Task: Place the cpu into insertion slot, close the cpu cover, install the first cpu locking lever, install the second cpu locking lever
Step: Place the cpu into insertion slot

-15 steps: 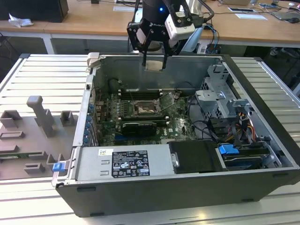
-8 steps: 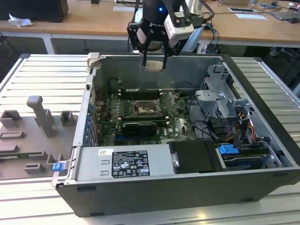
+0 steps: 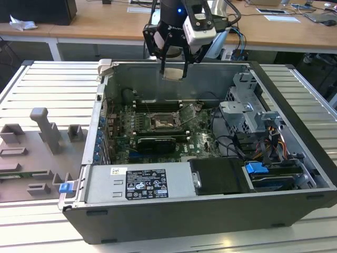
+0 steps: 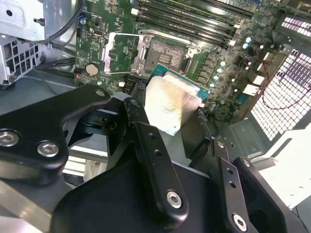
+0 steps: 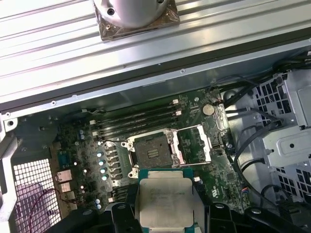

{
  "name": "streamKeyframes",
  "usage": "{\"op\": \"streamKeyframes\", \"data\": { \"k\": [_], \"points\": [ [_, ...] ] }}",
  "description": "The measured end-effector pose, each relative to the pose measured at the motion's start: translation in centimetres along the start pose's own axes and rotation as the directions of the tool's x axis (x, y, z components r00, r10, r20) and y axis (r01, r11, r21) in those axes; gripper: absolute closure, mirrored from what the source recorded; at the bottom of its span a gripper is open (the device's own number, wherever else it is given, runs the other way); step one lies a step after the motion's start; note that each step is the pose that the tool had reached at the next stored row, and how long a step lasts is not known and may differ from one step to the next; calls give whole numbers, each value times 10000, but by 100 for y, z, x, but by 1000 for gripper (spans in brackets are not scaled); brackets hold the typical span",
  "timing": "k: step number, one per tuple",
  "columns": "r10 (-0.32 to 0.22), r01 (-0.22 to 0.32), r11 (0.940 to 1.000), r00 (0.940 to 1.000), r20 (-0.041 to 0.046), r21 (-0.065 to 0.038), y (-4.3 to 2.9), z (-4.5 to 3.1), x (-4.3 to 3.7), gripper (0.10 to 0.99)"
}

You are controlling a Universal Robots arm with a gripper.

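My gripper (image 3: 173, 72) hangs above the open computer case, shut on the cpu (image 3: 172, 74), a flat square chip with a pale silver top. In both wrist views the cpu (image 5: 165, 201) (image 4: 171, 103) sits between the black fingers (image 4: 140, 127), held in the air short of the insertion slot (image 5: 150, 154) (image 4: 165, 57). The dark slot (image 3: 162, 123) lies bare on the green board. The cpu cover (image 5: 192, 144) (image 4: 118, 54) is swung open beside the slot, its square cut-out showing board beneath.
Long black memory slots (image 5: 136, 118) run beside the socket. A metal drive cage (image 3: 247, 108) and cables (image 3: 231, 142) fill the exterior view's right of the case; a power supply (image 3: 139, 184) lies in front. A grey fixture tray (image 3: 37, 153) sits outside on the left.
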State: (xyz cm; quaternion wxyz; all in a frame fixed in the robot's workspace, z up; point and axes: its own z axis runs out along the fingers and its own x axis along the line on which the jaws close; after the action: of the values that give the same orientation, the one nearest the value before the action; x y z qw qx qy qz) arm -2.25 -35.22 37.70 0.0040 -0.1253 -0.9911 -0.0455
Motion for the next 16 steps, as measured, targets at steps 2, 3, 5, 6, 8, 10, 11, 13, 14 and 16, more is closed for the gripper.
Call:
{"op": "streamKeyframes", "data": {
  "k": [2,3,5,6,8,10,11,13,14,16],
  "points": [
    [88,-88,10000,10000,8,-3,0,1,0,553],
    [119,-119,9999,9999,10,-3,0,1,0,553],
    [202,-202,9998,9998,18,-5,0,1,0,553],
    [234,-234,9997,9997,21,-6,0,1,0,553],
    [304,-304,9995,9995,27,-7,0,1,0,553],
    [359,-359,9994,9994,32,-9,0,1,0,553],
    [379,-379,9993,9993,34,-9,0,1,0,553],
    [423,-423,9991,9991,38,-10,0,1,0,553],
    [469,-469,9989,9989,42,-11,0,1,0,553],
    [590,-590,9983,9982,53,-14,0,1,0,553]
  ]
}}
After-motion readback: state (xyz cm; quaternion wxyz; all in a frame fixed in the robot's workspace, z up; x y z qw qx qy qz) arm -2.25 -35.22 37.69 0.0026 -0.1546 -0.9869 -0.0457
